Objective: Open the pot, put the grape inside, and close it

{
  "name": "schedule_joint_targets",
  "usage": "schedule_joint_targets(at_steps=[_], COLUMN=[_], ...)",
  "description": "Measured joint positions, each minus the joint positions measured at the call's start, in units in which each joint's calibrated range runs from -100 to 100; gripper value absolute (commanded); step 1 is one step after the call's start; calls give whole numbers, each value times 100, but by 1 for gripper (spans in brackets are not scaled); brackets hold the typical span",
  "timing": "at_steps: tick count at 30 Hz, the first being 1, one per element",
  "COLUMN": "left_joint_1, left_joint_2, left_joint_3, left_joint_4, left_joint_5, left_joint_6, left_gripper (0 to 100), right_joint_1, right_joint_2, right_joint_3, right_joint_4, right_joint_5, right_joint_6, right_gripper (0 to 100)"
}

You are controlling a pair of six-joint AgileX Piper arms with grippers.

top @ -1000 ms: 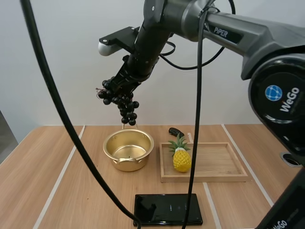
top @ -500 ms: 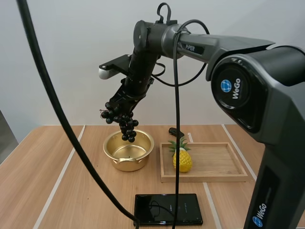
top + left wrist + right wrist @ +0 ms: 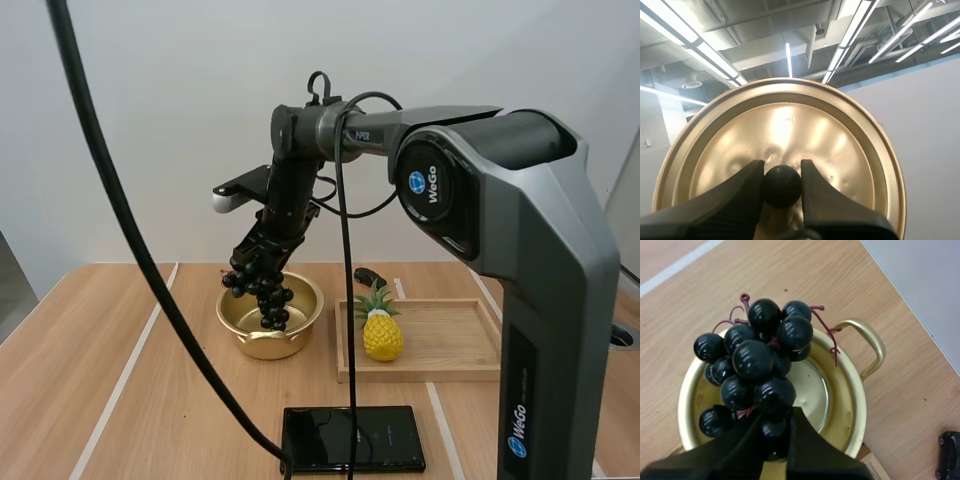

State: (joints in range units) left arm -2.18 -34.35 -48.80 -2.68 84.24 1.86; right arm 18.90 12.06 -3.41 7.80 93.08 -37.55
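The right gripper [image 3: 262,260] is closed on a bunch of dark grapes [image 3: 266,292], pinching it near the top. The bunch hangs right over the open gold pot [image 3: 303,312] on the table [image 3: 100,360], its lowest berries down inside the rim. The left gripper [image 3: 782,170] clamps the black knob [image 3: 782,189] of the lid [image 3: 790,120], which is off the pot.

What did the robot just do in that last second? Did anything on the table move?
The right hand came down with the grapes, still gripping them. The bunch went from hanging above the pot to dipping its lower end inside the rim. The pot, pineapple, tray and phone stayed where they were.
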Motion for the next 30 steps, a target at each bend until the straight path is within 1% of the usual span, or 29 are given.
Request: schedule_joint_targets(at_steps=[4, 9, 13, 21, 30], left_joint_1=[0, 0, 0, 0, 0], left_joint_2=[10, 10, 10, 10, 10], left_joint_3=[0, 0, 0, 0, 0], left_joint_4=[0, 0, 0, 0, 0], left_joint_5=[20, 121, 193, 233, 233], left_joint_6=[0, 0, 0, 9, 9], left_gripper=[0, 0, 0, 0, 0], right_joint_1=[0, 0, 0, 0, 0], right_joint_2=[207, 335, 410, 597, 597], right_joint_3=[212, 280, 280, 268, 268], right_joint_4=[-353, -529, -540, -552, -325], right_joint_5=[-349, -519, -541, 84, 229], right_joint_6=[129, 182, 200, 200, 200], right_gripper=[0, 0, 0, 0, 0])
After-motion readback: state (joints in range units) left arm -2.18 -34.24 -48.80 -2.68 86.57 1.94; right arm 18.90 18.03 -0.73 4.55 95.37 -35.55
